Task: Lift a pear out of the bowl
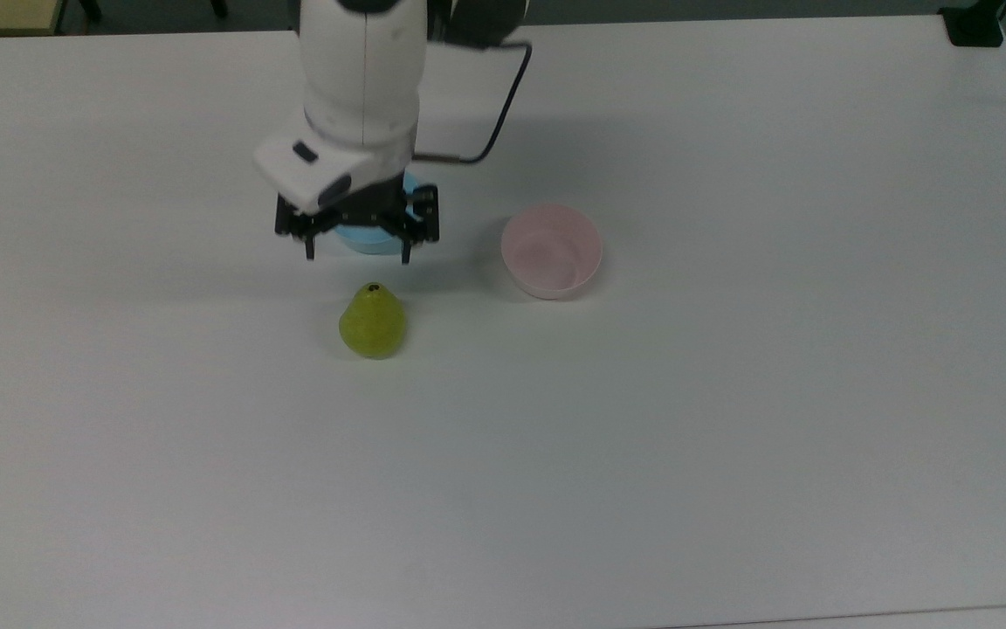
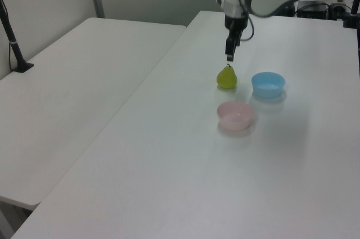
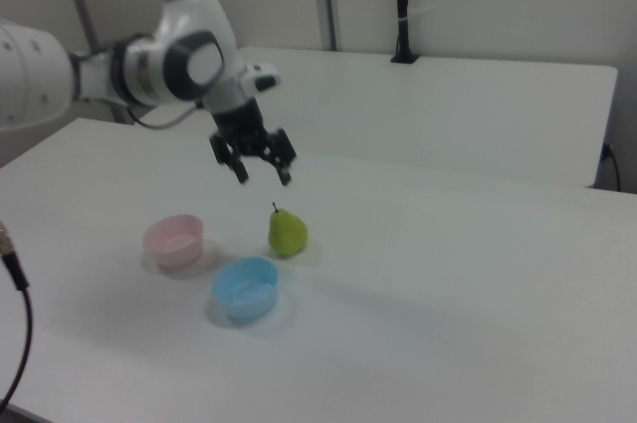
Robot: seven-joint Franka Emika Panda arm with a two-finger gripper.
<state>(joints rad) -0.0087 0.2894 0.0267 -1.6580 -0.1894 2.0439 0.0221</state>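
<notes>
The yellow-green pear [image 1: 372, 323] [image 2: 226, 77] [image 3: 288, 232] stands upright on the white table, stem up. The pale pink bowl [image 1: 551, 250] [image 2: 235, 116] [image 3: 174, 241] sits empty to the pear's right in the top view. My gripper [image 1: 356, 253] [image 2: 229, 56] [image 3: 262, 175] hangs open above the pear, clear of it, with nothing between its fingers.
A light blue bowl [image 2: 268, 84] [image 3: 245, 289] stands close to the pear and the pink bowl; in the top view the gripper partly covers the blue bowl [image 1: 363, 238]. A second white table [image 2: 73, 76] adjoins on the left view's left, with black posts at the table edges.
</notes>
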